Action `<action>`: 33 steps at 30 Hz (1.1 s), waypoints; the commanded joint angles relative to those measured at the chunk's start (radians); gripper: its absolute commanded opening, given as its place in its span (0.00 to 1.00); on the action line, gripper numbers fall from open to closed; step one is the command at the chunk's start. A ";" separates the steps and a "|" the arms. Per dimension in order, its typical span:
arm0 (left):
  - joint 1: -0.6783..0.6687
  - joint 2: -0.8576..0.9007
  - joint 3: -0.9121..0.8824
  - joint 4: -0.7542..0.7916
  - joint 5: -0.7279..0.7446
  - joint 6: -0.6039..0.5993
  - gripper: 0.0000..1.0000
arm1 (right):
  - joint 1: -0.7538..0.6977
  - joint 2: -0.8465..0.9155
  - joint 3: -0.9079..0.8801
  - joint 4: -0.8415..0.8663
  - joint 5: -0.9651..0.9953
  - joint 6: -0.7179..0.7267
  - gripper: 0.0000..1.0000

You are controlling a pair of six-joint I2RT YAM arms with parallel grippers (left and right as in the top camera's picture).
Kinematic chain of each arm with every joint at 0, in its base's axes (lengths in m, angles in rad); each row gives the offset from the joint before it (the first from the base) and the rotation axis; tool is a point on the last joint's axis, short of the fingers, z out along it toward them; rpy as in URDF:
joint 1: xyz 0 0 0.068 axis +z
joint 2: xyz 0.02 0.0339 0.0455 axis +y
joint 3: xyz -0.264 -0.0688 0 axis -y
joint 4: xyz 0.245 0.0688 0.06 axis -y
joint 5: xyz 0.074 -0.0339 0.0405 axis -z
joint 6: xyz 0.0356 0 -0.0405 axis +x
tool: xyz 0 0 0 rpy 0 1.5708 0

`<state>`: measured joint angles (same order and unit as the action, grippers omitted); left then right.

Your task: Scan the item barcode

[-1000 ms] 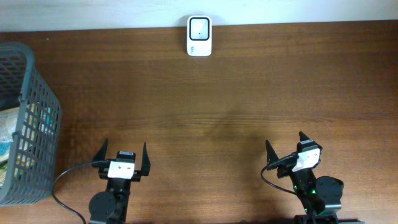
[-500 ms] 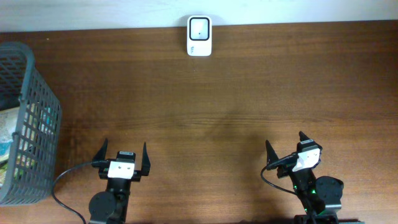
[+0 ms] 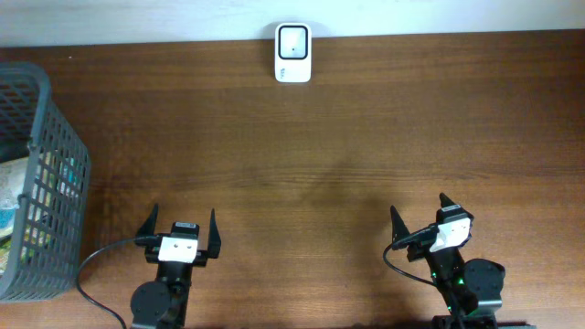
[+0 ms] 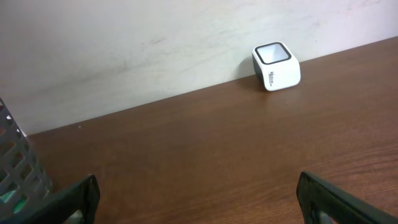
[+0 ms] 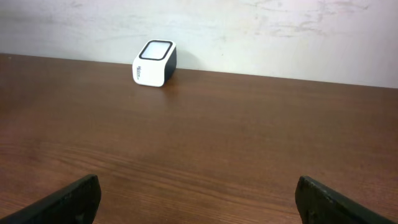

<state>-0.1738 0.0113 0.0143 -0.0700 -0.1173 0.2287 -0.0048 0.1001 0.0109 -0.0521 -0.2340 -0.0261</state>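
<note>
Lying window-up against wall (image 4: pixel 124 43), scanner (image 3: pixel 292 53), long axis running near-to-far

The place looks like a robot test bench staged as a shop checkout. A bare wooden table (image 3: pixel 320 137) stands against a scuffed white wall (image 4: pixel 124 43). A white scanner (image 3: pixel 292 40) sits at top centre. At the left edge, a grey mesh basket (image 3: pixel 64 183) holds what may be packaged goods (image 3: pixel 11 196). A left arm (image 3: pixel 164 297) and a right arm (image 3: pixel 462 279) stand along the bottom edge.
</note>
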 commanded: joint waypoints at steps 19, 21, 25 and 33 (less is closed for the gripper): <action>0.002 -0.003 -0.006 0.002 -0.008 0.012 0.99 | 0.007 0.003 -0.005 -0.005 0.002 0.007 0.99; 0.002 -0.003 -0.006 0.002 -0.007 0.012 0.99 | 0.007 0.003 -0.005 -0.005 0.002 0.007 0.99; 0.002 -0.003 -0.006 0.002 -0.007 0.012 0.99 | 0.007 0.003 -0.005 -0.005 0.002 0.007 0.99; 0.002 -0.003 -0.006 0.009 -0.097 0.012 0.99 | 0.007 0.003 -0.005 -0.005 0.002 0.007 0.99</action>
<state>-0.1738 0.0113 0.0143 -0.0654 -0.1837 0.2283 -0.0048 0.1001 0.0109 -0.0521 -0.2340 -0.0257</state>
